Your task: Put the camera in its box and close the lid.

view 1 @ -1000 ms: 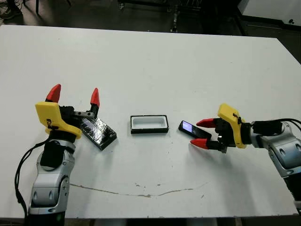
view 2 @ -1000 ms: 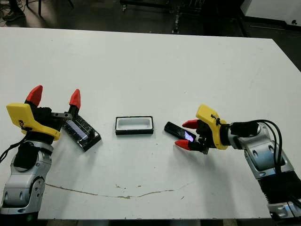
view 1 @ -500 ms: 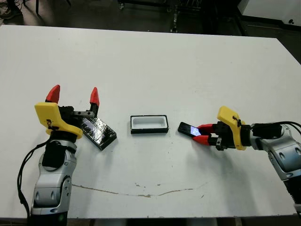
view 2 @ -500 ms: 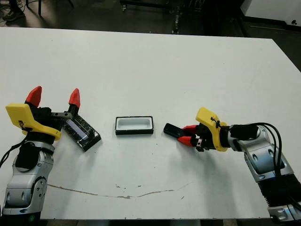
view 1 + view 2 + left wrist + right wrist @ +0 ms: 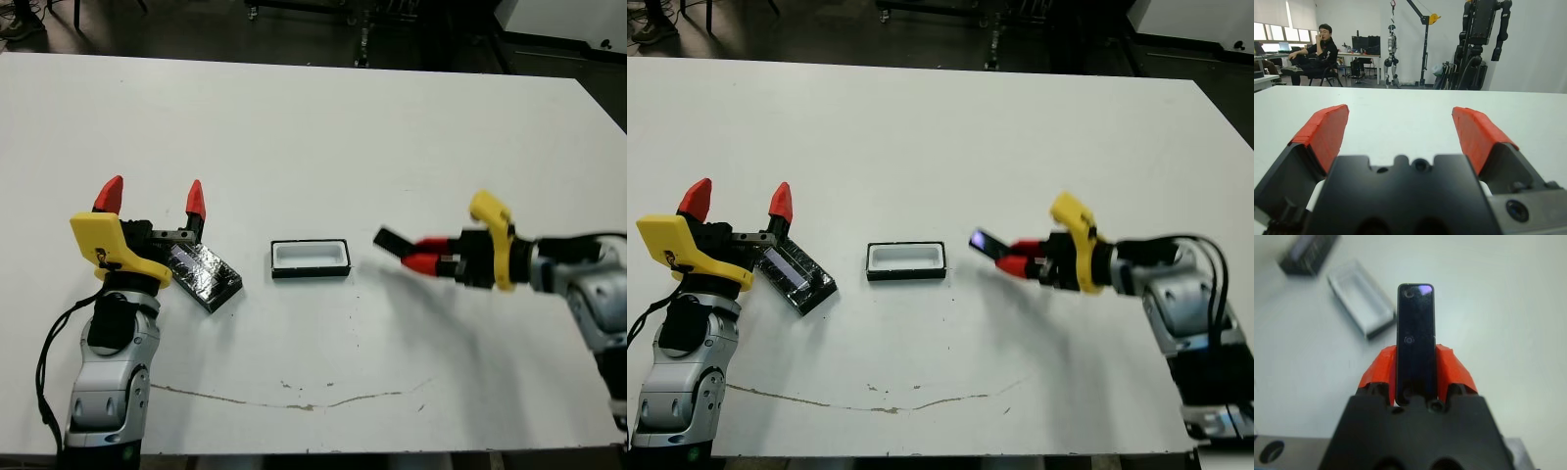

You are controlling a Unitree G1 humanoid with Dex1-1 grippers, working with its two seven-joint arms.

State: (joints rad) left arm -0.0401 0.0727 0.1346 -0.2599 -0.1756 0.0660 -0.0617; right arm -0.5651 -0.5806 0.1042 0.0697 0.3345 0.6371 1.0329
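The right end effector, with its two red-tipped fingers on a black and yellow body, is pinching the slim black bar-shaped camera across its narrow sides. The camera is held off the white desk, its free end pointing toward the box, with a bluish-purple patch glowing at that far tip. In the head views its soft shadow lies on the desk beneath it, to the right of the box and apart from it.

The small shallow rectangular box, black-walled with a white lining, sits uncovered near the middle of the desk, between the two arms. Its long side runs left to right.

The flat glossy black rectangular lid lies on the desk to the left of the box, turned at an angle, with a bright reflection across its top. It is apart from the box.

The left end effector stands just beside the lid with its red fingertips spread wide and pointing up and away from the robot, nothing between them. Whether its black body touches the lid's near corner cannot be told.

In the left wrist view, beyond the desk, a person in dark clothes sits on a chair in a room with equipment stands
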